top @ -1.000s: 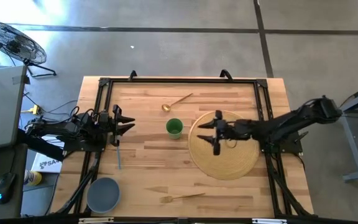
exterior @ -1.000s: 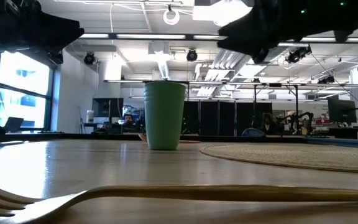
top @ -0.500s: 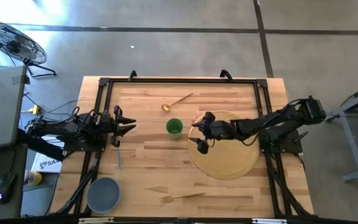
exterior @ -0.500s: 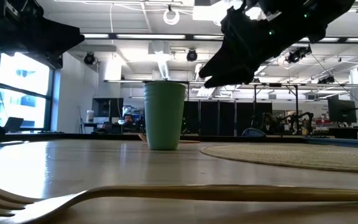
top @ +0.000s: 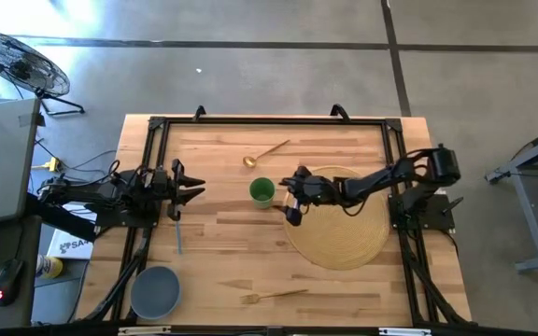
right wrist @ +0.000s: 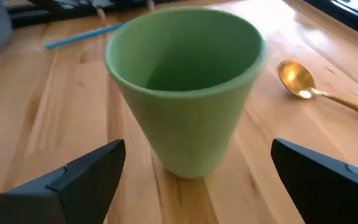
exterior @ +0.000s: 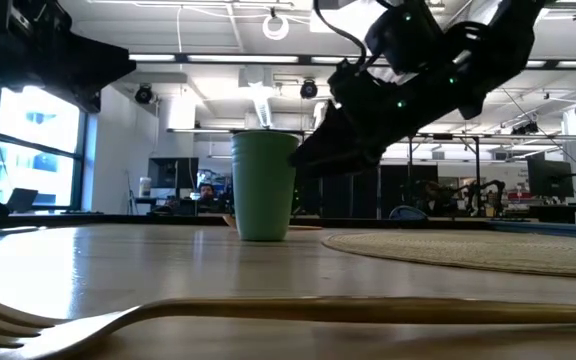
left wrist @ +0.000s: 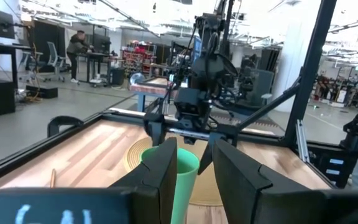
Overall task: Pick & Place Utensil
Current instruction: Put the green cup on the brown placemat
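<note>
Reaching with our right gripper (top: 290,198), fingers spread wide, we faced the green cup (top: 261,192) mid-bench; the gold spoon (top: 264,152) lay untouched nearer the far edge. We judged the next move a grasp there. Our left gripper (top: 187,185) waited open at the left edge.

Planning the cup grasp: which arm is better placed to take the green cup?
The right. Its open gripper is just beside the green cup, fingers facing it, while the left gripper waits at the table's left edge.
</note>
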Tool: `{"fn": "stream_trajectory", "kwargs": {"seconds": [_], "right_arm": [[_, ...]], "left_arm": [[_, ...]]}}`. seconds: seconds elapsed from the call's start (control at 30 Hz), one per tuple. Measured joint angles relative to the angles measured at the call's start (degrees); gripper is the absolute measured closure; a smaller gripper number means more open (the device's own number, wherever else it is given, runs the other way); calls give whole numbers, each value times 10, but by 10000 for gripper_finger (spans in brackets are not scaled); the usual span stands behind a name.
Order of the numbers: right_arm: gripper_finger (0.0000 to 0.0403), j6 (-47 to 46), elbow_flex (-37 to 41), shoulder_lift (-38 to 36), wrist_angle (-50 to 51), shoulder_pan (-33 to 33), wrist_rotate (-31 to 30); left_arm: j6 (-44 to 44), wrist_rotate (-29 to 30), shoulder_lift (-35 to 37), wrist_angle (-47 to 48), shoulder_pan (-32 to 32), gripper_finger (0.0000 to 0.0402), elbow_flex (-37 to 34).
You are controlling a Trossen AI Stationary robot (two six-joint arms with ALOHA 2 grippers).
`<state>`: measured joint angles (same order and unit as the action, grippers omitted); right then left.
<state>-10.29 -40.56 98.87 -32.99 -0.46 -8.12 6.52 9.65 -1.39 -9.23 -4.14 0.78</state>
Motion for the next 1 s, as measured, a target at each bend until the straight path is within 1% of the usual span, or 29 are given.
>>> {"fn": "stream_trajectory", "kwargs": {"seconds": [0.13, 0.27, 0.4, 0.47, 0.8, 1.0], "right_arm": [[4, 14, 0, 37, -50, -4, 13], [4, 16, 0, 74, -124, -11, 31], [3, 44, 0, 106, -188, -14, 22], [4, 48, -5, 119, -210, -15, 29], [6, 82, -101, 185, -212, -16, 48], [6, 79, -121, 190, -207, -16, 46]], "left_arm": [[0, 0, 0, 7, 0, 300, 0], [0, 0, 0, 6, 0, 300, 0], [0, 2, 0, 5, 0, 300, 0], [0, 2, 0, 5, 0, 300, 0], [0, 6, 0, 6, 0, 300, 0], [8, 6, 0, 11, 0, 300, 0]]}}
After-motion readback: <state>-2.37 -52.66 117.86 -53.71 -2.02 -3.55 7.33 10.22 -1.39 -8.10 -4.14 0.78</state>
